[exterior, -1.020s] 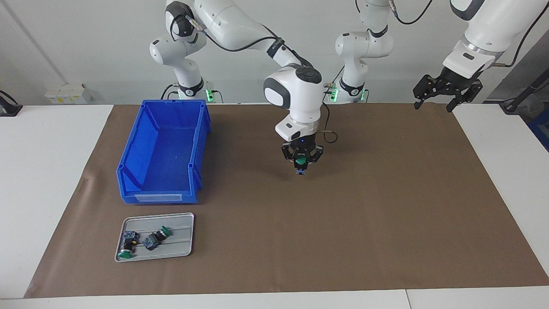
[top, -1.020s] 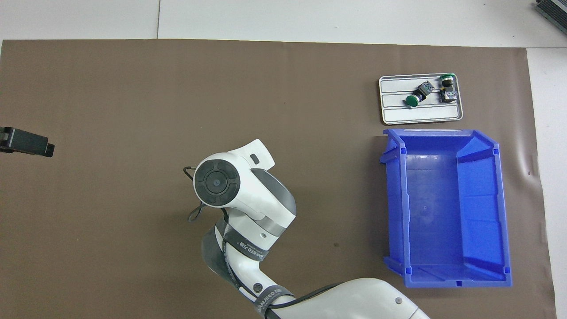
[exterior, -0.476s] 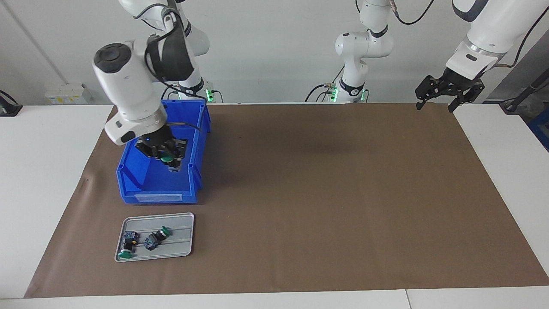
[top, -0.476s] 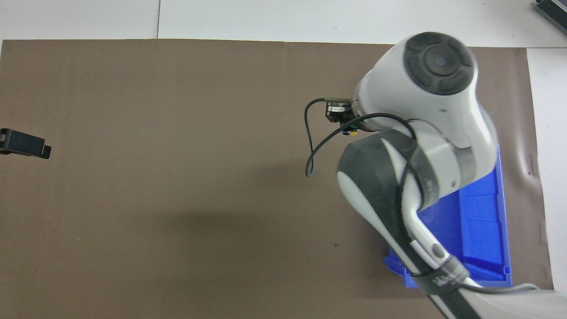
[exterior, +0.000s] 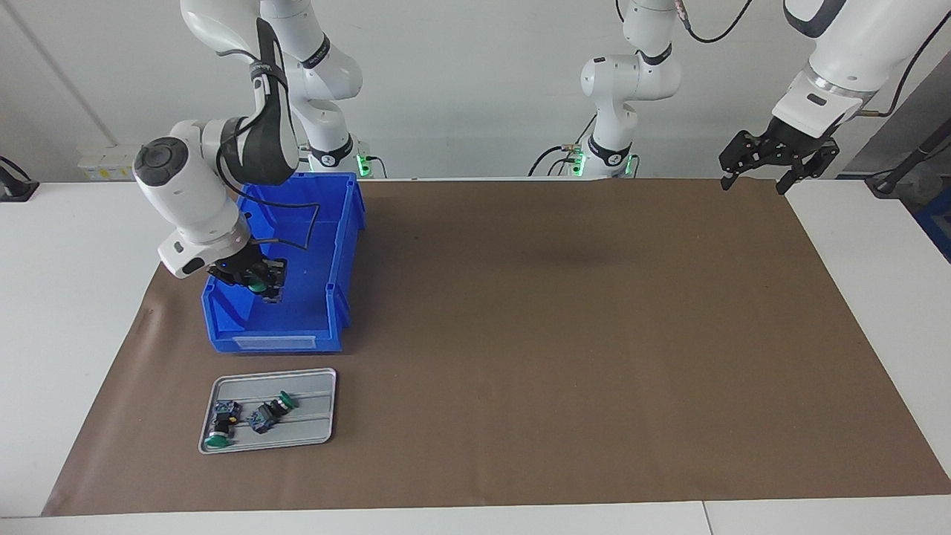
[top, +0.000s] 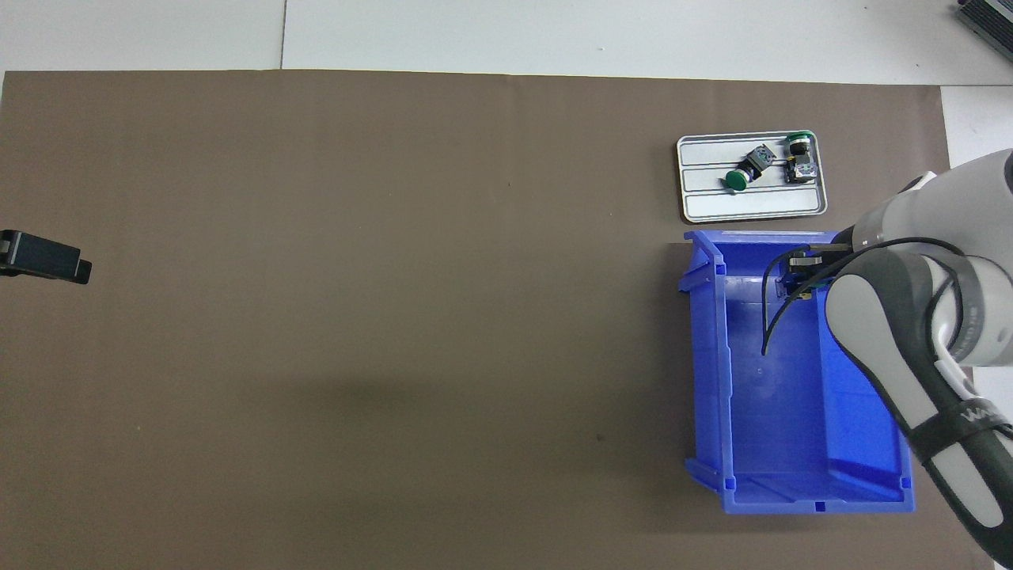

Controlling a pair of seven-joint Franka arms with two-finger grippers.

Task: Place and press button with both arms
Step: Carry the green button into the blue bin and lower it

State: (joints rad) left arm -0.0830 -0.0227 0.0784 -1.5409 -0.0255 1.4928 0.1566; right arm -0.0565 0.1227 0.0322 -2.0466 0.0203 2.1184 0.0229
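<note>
Over the blue bin (exterior: 297,223), our right gripper (exterior: 256,282) pinched the button (exterior: 257,283); placing remained; left gripper (exterior: 776,156) waited, spread.

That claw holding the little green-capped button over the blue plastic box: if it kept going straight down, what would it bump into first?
Probably the floor of the blue plastic bin: the right gripper points down into it, holding the green-capped button. Its height above the floor is unclear.

A bin (exterior: 342,223) is sitting on the mat (exterior: 565,357) at the right arm's end of the bench (exterior: 67,297). A tray (exterior: 312,431) is lying just beside it, farther from the robots, and is carrying two push-buttons (exterior: 269,412) near each other. The mat is covering most of the bench.
</note>
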